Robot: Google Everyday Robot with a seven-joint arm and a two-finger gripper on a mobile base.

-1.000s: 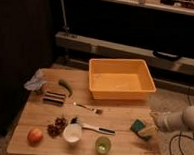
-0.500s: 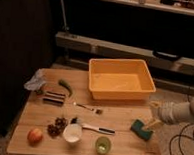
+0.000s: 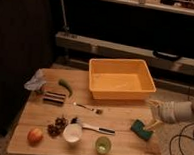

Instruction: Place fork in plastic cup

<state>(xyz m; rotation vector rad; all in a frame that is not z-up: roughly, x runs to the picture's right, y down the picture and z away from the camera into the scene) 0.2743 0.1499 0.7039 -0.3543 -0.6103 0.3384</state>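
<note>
hovering over the right-hand end of the table as the camera sees it, the gripper stands with its two fingers spread and nothing between them, just above and beside the green sponge. over the last second it has lifted a little away from the sponge and has turned somewhat, while nothing on the table has shifted. so the task looks barely begun. the fork lies flat near the middle of the table, in front of the orange bin and well apart from the gripper. the green plastic cup sits near the front edge, beside the white cup. counted: one fork, one green cup, one white cup, one longer white-and-black utensil, one sponge, one bin, one apple, one bunch of grapes, one green pepper, one dark packet, one crumpled pale wrapper.
</note>
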